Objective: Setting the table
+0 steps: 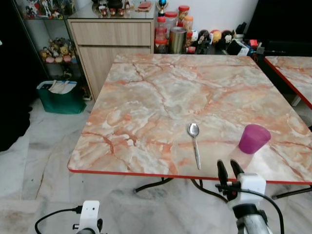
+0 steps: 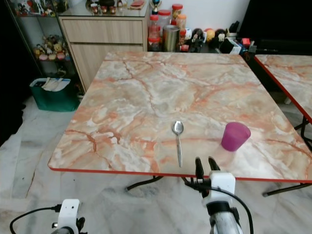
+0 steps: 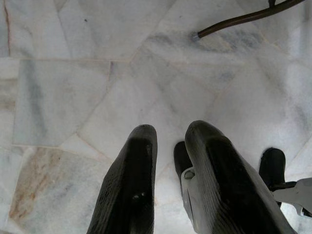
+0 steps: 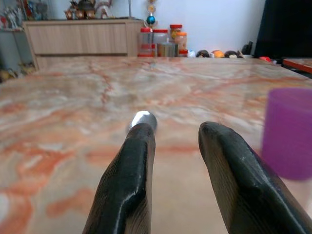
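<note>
- Left eye view: a square table (image 1: 161, 97) with a glossy marble-patterned top, orange veins on cream, edged in red. A slim metal spoon (image 1: 195, 141) lies flat near the front edge, oval bowl toward 12 o'clock, handle toward 6. At its 3 o'clock, apart from it, stands a matte purple cup (image 1: 253, 138), a tapered plastic tumbler, upright.
- The right gripper (image 1: 229, 169) sits at the table's front edge, at 5 o'clock from the spoon; its two black fingers stand slightly parted and hold nothing. The left arm (image 1: 89, 217) hangs low at 7 o'clock, over pale marble floor tiles.
- Right eye view: same layout; a wooden cabinet (image 2: 105, 36) and a row of jars (image 2: 165, 29) stand beyond the table at 12 o'clock, and a green bin (image 2: 51, 95) stands at 9 o'clock.
- Left wrist view: the left gripper (image 3: 168, 141) has ribbed, rounded black fingers a narrow gap apart, empty, above grey-veined floor tiles (image 3: 73, 87).
- Right wrist view: the fingers (image 4: 131, 165) frame the polished tabletop with a moderate gap between them; the shiny spoon bowl peeks past one tip, the blurred purple cup beside the other.
</note>
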Available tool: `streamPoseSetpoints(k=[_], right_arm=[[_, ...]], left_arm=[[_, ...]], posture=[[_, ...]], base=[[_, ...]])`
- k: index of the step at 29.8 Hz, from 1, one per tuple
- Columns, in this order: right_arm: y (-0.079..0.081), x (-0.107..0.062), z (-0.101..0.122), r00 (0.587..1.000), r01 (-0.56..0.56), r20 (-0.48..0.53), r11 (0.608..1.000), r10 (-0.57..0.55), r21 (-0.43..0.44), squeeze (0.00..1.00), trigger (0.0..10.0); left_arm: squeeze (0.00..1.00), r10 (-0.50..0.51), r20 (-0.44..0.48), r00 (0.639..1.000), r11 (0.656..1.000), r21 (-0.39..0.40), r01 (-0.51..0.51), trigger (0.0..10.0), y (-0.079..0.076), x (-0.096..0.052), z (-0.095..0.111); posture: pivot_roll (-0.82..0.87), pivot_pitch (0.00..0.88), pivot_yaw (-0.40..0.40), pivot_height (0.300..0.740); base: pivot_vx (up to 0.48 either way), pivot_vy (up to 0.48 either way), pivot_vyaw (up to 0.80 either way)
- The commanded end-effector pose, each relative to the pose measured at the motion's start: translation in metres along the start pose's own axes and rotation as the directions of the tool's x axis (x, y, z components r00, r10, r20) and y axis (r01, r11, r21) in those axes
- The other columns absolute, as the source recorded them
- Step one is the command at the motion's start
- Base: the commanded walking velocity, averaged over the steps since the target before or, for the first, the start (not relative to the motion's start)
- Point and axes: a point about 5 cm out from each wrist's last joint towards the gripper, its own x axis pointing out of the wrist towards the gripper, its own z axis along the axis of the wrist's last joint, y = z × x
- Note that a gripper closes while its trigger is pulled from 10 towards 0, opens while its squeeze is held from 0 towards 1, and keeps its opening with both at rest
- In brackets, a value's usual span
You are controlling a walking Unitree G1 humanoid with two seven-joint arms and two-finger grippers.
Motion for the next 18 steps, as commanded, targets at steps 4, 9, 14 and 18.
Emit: streamPoseSetpoints(k=[4,9,14,18], right_arm=[[0.007,0.042,0.004,0.998,0.034,-0.047,0.999,-0.035,-0.002,0.0,10.0],[0.014,0.072,0.01,0.994,0.052,-0.095,0.998,-0.049,0.026,0.0,10.0],[0.03,0.098,0.012,0.986,0.004,-0.165,1.0,-0.007,-0.017,0.0,10.0],[0.04,0.115,0.012,0.976,-0.004,-0.217,1.0,-0.002,-0.03,0.0,10.0]], left_arm=[[0.0,-0.006,-0.012,1.0,1.0,0.011,0.006,10.0,-0.001,0.0,0.0],[0.0,-0.005,-0.008,1.0,1.0,0.014,0.005,10.0,0.0,0.001,0.002],[0.0,-0.006,-0.003,1.0,1.0,0.02,0.006,10.0,0.0,0.002,0.005],[0.0,0.001,0.009,1.0,1.0,0.004,-0.002,10.0,0.001,0.002,0.009]], posture=[[0.04,0.0,-0.02,0.74],[0.04,0.0,-0.019,0.74],[0.05,0.0,-0.017,0.74],[0.06,0.0,-0.018,0.74]], base=[[0.0,0.0,0.0],[0.0,0.0,0.0],[0.0,0.0,0.0],[0.0,0.0,0.0]])
